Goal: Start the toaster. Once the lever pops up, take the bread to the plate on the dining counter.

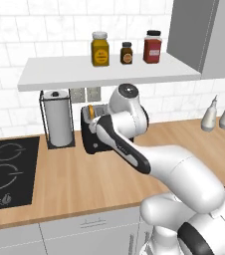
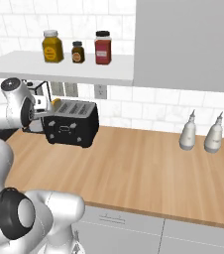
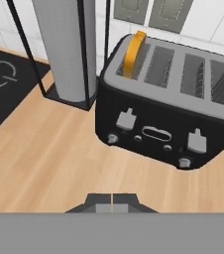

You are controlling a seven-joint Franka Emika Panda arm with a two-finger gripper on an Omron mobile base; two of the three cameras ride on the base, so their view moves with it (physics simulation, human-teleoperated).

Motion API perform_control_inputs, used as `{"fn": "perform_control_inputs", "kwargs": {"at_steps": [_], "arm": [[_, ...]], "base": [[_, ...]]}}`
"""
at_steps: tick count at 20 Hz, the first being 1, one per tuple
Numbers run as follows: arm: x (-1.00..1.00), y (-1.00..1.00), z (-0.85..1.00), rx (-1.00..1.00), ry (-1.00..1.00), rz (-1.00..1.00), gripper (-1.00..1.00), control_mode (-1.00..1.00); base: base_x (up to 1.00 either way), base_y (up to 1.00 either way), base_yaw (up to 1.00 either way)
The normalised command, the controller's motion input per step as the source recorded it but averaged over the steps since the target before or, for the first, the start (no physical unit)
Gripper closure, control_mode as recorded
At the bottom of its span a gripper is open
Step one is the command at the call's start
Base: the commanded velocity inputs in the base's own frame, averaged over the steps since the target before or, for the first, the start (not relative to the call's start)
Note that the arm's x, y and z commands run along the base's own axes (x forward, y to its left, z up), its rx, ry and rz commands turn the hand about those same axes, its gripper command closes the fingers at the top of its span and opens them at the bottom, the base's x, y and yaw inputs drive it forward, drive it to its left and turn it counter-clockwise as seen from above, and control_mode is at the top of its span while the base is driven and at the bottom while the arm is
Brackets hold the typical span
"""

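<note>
- The toaster (image 3: 168,116) stands at the back of the wooden counter (image 2: 143,168), under the shelf (image 2: 59,67) and close to the tiled wall, with its knobs and two levers facing out into the room, so the controls are on the side the arm comes from
- The slice of bread (image 3: 134,52) sits upright in the end slot nearest the paper-towel roll (image 3: 64,47), its crust edge poking well above the grey top; that suggests the slice has not been lowered yet
- Both levers (image 3: 126,119) appear to sit high in their tracks on the black front, which I take to mean the toaster is not started
- The gripper (image 3: 112,197) hangs in front of the toaster and a little above it, apart from it, looking down at the front face; the lever below the bread's slot is the nearer one
- Its jaws are pressed together with nothing between them, a sensible shape for pushing a lever down with the tips rather than pinching it
- The roll in its wire frame stands just beside the toaster's end, so there is little room on that side
- The hob (image 1: 7,172) lies further along the counter, clear of the work
</note>
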Motion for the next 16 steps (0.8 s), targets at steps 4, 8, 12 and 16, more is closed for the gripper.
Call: {"fn": "perform_control_inputs", "kwargs": {"at_steps": [4,8,12,16], "arm": [[0.05,0.0,-0.15,0.0,-0.06,0.0,1.0,-1.0],[0.0,0.0,-0.24,0.0,-0.15,-0.01,1.0,-1.0],[0.08,0.0,-0.24,0.0,-0.16,-0.01,1.0,-1.0],[0.18,0.0,-0.12,0.0,-0.06,0.0,1.0,-1.0]], "base": [[0.0,0.0,0.0],[0.0,0.0,0.0],[0.0,0.0,0.0],[0.0,0.0,0.0]]}}
